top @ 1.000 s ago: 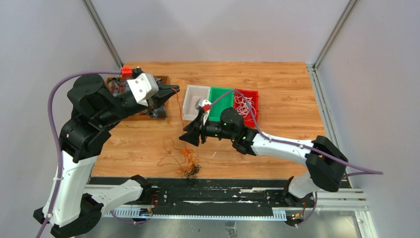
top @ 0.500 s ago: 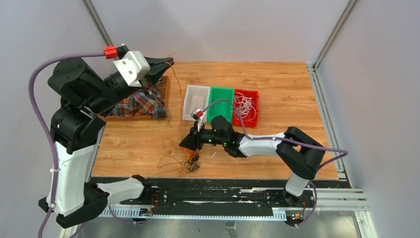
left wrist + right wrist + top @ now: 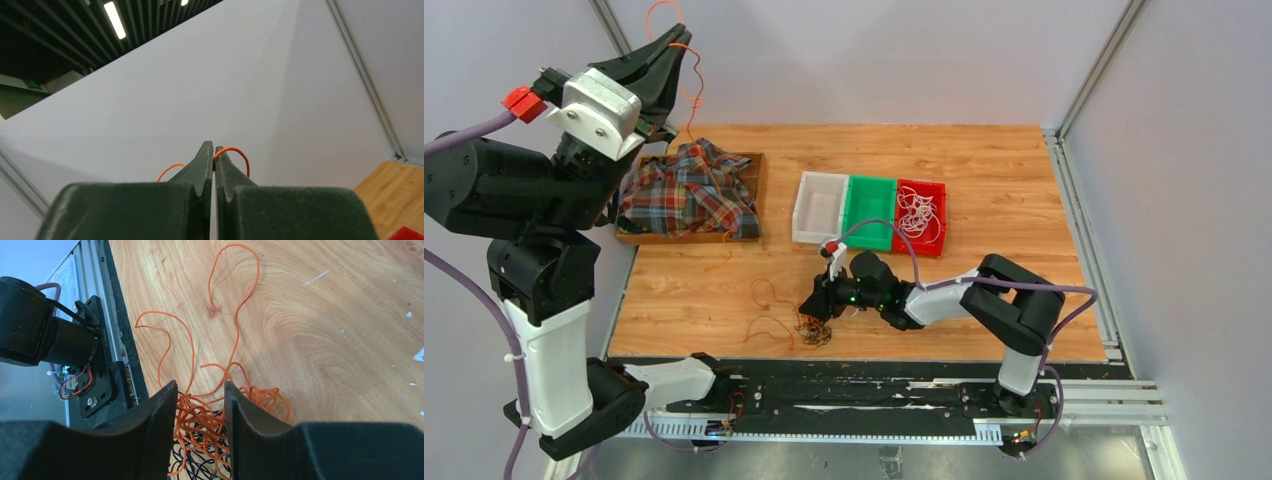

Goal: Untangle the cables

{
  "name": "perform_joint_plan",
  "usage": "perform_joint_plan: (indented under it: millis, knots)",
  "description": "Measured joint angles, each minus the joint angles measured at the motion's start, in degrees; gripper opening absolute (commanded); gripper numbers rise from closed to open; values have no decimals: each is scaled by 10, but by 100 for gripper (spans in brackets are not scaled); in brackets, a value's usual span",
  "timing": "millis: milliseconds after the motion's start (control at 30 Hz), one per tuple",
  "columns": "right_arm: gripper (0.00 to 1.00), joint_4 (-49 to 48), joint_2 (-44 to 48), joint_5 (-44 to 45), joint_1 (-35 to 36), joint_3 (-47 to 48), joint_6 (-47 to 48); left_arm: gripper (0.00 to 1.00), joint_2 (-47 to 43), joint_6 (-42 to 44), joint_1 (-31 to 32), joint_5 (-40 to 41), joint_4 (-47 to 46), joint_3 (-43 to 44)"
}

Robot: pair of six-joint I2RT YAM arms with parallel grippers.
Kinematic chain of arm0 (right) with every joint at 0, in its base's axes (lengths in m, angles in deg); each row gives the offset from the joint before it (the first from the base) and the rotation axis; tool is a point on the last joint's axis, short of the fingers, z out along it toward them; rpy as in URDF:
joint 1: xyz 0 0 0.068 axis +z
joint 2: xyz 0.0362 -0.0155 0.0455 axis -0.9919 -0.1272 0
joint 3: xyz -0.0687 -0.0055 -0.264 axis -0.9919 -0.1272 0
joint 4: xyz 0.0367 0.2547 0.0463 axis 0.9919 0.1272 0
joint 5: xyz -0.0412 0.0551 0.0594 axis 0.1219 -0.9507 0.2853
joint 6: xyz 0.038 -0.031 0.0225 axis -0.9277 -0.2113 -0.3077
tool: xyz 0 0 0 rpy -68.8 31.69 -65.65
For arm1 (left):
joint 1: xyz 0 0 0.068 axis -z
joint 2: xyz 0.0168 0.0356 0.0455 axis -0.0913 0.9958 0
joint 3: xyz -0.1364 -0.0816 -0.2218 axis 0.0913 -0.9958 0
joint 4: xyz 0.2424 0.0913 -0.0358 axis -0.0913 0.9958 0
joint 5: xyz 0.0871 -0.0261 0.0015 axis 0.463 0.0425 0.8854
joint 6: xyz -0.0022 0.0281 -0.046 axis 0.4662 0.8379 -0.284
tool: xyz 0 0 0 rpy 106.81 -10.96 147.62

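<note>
My left gripper is raised high at the back left and is shut on a thin orange cable that hangs down toward the table; in the left wrist view its jaws pinch the orange cable. A tangle of orange and black cables lies near the table's front edge. My right gripper is low over it, open, with its fingers either side of the tangle. White cables lie in the red bin.
A row of white, green and red bins stands mid-table. A plaid cloth fills a wooden tray at the back left. The black rail runs along the front edge.
My left gripper has risen far up and to the left, pulling the orange cable with it. My right gripper has dropped forward and down onto the tangle.
</note>
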Motion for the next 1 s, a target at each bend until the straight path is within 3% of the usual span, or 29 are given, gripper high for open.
perform_joint_plan:
  millis: [167, 500, 800, 1000]
  knots:
    - [53, 46, 51, 20, 0, -2, 8, 0, 1, 5, 0, 5, -8, 1]
    - [59, 165, 200, 45, -26, 67, 41, 0, -51, -9, 0, 2, -2, -208]
    - [55, 227, 177, 49, -119, 175, 39, 0, -45, -28, 0, 19, -10, -319]
    - [55, 302, 169, 81, -162, 183, 46, 0, 5, -16, 0, 58, -46, -328]
